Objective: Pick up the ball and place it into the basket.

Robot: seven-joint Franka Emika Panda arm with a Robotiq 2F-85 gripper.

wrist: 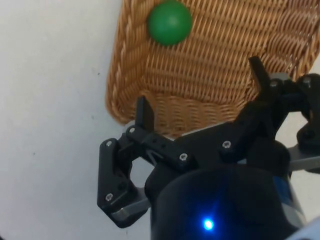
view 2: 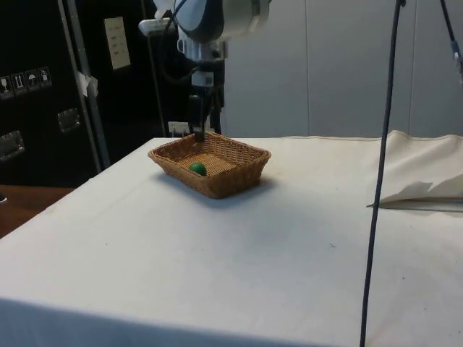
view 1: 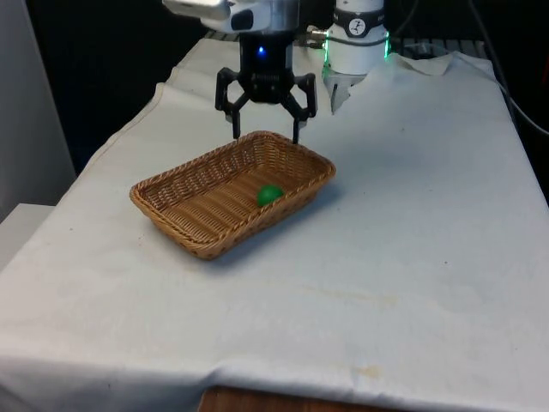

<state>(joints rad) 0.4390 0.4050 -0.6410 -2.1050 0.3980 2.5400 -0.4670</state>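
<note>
Since the green ball [view 1: 269,195] already lies inside the wicker basket [view 1: 176,186] toward the front view's right side, it needs no further grip; it looks small, light, smooth and prone to roll. Above the far rim, the tool [view 1: 266,133] hangs released, holding nothing.
</note>
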